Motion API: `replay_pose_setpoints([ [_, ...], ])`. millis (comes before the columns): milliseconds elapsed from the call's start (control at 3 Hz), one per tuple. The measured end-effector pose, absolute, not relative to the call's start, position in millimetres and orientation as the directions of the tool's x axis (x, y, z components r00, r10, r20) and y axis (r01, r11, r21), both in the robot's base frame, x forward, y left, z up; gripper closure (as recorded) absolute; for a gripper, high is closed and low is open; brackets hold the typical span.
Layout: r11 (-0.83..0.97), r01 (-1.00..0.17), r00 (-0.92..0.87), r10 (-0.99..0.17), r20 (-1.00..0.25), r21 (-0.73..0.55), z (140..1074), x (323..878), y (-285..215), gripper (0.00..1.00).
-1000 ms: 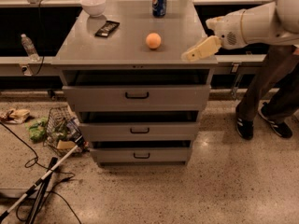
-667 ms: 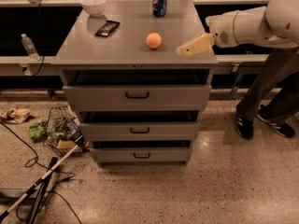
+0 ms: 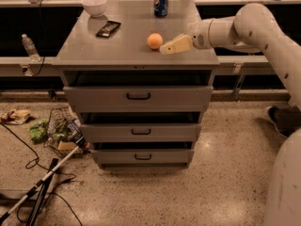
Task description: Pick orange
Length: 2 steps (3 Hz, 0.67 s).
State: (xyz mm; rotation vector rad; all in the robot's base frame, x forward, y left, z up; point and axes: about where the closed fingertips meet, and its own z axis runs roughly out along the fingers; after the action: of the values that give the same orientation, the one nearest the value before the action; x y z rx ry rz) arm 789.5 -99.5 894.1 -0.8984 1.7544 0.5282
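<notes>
The orange (image 3: 154, 40) is a small round fruit resting on the grey cabinet top (image 3: 122, 46), right of centre. My gripper (image 3: 165, 48) reaches in from the right at the end of the white arm (image 3: 244, 27). Its cream fingertips lie low over the top, just right of the orange and very close to it. It holds nothing that I can see.
A blue soda can (image 3: 161, 2) stands at the back of the top, a white bowl (image 3: 94, 5) at the back left, a dark flat packet (image 3: 108, 28) in front of the bowl. The cabinet has three drawers (image 3: 138, 97). Floor clutter and cables (image 3: 51, 140) lie at the left.
My arm has swung left across the cabinet top, bringing the gripper from the right edge to just beside the orange. The orange has not moved.
</notes>
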Motion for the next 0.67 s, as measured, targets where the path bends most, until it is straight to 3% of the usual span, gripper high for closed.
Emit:
replay_pose_setpoints([
  [667, 0.610, -0.790, -0.156, -0.302, -0.940, -0.065, 867.9, 832.4, -78.2, 0.00],
])
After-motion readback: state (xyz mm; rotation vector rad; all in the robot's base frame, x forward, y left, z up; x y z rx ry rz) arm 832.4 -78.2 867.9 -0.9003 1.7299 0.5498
